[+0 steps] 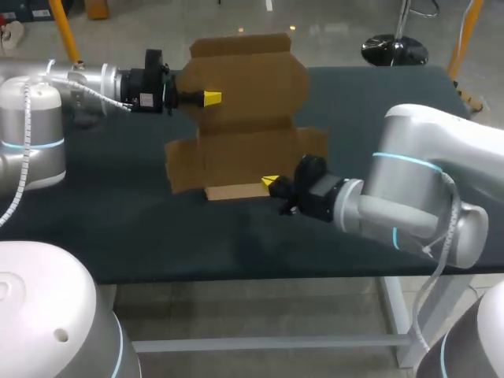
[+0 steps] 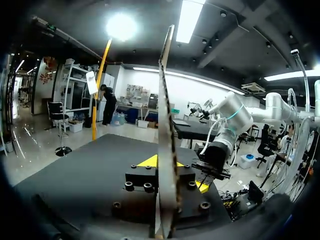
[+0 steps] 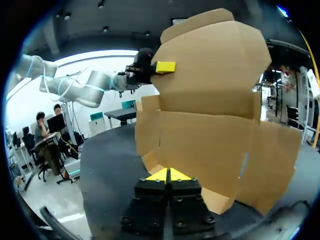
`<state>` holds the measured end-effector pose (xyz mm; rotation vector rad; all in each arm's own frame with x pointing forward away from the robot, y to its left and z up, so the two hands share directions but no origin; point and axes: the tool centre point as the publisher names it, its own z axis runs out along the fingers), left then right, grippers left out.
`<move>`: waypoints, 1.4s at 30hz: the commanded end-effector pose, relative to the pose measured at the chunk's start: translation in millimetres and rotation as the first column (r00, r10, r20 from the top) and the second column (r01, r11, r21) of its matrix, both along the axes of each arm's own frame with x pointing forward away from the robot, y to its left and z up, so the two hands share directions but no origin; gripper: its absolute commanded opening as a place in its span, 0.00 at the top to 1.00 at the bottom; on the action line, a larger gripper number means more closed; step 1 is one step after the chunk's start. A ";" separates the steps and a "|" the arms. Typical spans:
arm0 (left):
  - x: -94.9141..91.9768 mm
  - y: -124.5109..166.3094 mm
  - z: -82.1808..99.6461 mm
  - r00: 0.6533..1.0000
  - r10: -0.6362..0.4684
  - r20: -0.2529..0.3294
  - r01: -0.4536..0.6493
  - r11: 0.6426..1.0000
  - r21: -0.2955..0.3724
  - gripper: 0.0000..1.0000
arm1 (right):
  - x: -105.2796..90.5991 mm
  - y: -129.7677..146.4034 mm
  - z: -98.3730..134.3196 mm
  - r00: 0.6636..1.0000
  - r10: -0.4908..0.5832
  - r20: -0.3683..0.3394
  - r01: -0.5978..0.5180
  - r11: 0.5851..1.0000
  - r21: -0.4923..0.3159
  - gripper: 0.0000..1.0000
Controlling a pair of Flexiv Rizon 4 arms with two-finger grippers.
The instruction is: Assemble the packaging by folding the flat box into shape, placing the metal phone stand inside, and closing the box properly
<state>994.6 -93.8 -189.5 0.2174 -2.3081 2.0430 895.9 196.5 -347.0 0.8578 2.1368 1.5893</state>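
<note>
Box [image 1: 244,118] was an unfolded card blank, stood up on edge near the middle of the table [image 1: 118,236]. Its broad face was toward the near side & its low edge was on the table, w/ a pale flap lying flat at its foot. Left tool [image 1: 211,98] came in from the left & pinched the upper panel near its left rim. In the left wrist view the card ran edge-on btwn the yellow tips, one on each side. Right tool [image 1: 270,182] sat low at the near right of the box, tips nearly shut, right by the flat flap. Whether it touched the card I couldn't tell. Phone stand not seen in any view.

Step in hand, as I judged it: forming the first folds, so very early in the task. To do it well:
- Left grip should act as a steady anchor w/ no twisting, since thin card buckles away from a score line.
- Right tool's closed tips need a sure hold on the card. Fold along the crease, not mid-panel, & go slow so the base doesn't skid.
- Keep the low edge down on the table as the hinge.
- Side flaps at left & right hung loose, so watch they don't snag the right arm.
</note>
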 end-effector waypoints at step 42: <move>0.5 1.0 -1.4 1.000 -0.005 0.000 0.005 1.000 -0.001 1.00 | 17.5 28.2 -72.2 0.971 -0.234 -0.050 0.232 0.972 -0.034 1.00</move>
